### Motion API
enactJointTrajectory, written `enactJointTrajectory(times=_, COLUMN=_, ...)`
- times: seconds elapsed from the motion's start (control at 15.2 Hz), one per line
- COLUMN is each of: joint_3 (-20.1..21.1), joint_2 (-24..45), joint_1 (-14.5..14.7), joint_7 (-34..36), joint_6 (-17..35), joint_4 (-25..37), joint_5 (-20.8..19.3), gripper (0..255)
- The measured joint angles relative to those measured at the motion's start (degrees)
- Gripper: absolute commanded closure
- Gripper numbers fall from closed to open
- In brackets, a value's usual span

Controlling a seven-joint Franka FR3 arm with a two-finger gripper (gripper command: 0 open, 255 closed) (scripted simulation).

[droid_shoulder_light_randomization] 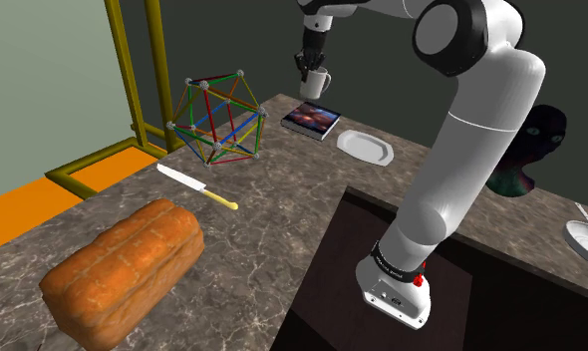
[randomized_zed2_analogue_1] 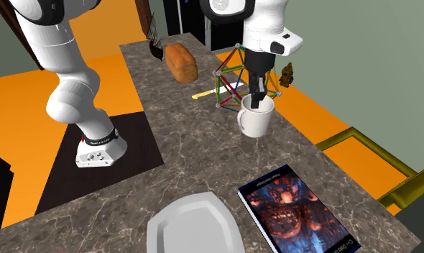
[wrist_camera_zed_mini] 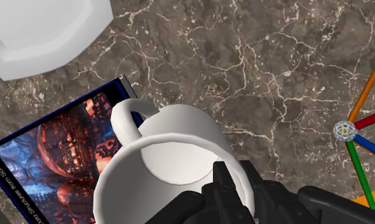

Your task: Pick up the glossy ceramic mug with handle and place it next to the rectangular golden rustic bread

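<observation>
Dark veined stone counter [droid_shoulder_light_randomization: 282,199], orange floor beyond. The gripper [randomized_zed2_analogue_1: 258,102] is clamped on the rim wall of the white mug [randomized_zed2_analogue_1: 255,118], one finger inside and one outside. The mug appears lifted off the counter.

Risk: a one-wall pinch on a glossy rim may let the mug swing or slip. The bread [droid_shoulder_light_randomization: 123,267] lies at seven o'clock of the mug in the shoulder view, with the wire polyhedron [droid_shoulder_light_randomization: 217,120] and knife [droid_shoulder_light_randomization: 195,185] along the way — a low carry could clip them.

The wrist view shows the finger straddle and the book [wrist_camera_zed_mini: 53,159] below; the shoulder view shows the bread — the goal.
</observation>
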Motion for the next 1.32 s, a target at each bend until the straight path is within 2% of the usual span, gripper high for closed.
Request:
enactJointTrajectory(times=0.66, joint_3=5.5, joint_2=-6.7, joint_1=6.9, joint_7=12.8, joint_6=0.2, joint_4=-7.4, joint_5=-2.8, gripper=255)
enactJointTrajectory(times=1.25, joint_3=11.4, joint_2=-8.4, joint_1=12.8, joint_7=24.9, joint_6=-0.7, joint_4=-9.0, joint_5=-3.6, gripper=255)
enactJointTrajectory(times=1.32, joint_3=11.4, joint_2=-8.5, joint_1=12.8, joint_7=25.0, joint_6=-0.7, joint_4=-8.9, joint_5=-3.7, gripper=0)
